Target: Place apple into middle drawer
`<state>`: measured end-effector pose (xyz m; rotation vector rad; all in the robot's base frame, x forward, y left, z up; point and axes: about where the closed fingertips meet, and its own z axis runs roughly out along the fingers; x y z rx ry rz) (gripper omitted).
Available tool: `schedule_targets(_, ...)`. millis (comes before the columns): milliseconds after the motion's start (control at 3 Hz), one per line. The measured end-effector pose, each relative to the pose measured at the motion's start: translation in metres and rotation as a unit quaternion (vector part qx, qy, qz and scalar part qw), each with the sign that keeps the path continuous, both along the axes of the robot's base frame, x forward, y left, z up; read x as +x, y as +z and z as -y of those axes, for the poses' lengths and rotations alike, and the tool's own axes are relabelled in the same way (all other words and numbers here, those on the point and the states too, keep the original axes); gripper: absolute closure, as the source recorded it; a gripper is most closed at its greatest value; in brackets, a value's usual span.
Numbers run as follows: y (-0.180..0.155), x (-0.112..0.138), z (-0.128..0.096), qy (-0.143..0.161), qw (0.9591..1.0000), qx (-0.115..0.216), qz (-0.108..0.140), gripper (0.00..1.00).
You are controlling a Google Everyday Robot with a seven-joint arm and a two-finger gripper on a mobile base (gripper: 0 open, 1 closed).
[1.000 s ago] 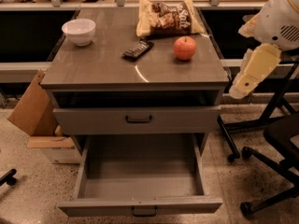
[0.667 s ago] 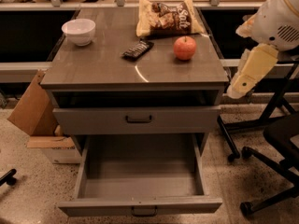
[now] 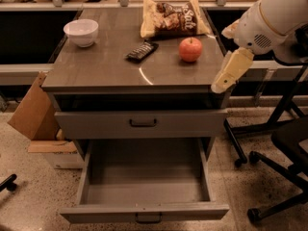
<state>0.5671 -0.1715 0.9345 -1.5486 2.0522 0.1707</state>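
The red apple [image 3: 190, 49] sits on the cabinet top [image 3: 106, 66], toward its right back, just in front of a chip bag. The middle drawer [image 3: 144, 192] is pulled out wide below, and its grey inside holds nothing. My gripper [image 3: 229, 72], a cream-coloured piece on the white arm [image 3: 274, 18], hangs at the cabinet's right edge. It is to the right of the apple and a little nearer the front, apart from it, and holds nothing that I can see.
A white bowl [image 3: 81, 32], a dark remote-like object [image 3: 142, 51] and a chip bag [image 3: 174, 18] lie on the top. The upper drawer front [image 3: 143, 123] is closed. A cardboard box [image 3: 36, 109] stands at the left, and black chair legs [image 3: 274, 177] at the right.
The arm and gripper have moved left, from beside the cabinet to its right edge, closer to the apple. The apple and the drawers have not moved.
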Motion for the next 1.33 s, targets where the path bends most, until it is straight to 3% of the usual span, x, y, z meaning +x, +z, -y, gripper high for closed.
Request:
schedule_targets(333, 0.0, 0.0, 0.0, 0.0, 1.0, 0.0, 0.0, 0.0)
schedule_targets(1000, -0.026, 0.074, 0.006, -0.02, 0.996, 0.087, 0.007, 0.0)
schedule_targets(1333, -0.041, 0.121, 0.002, -0.027, 0.9899, 0.138, 0.019, 0.0)
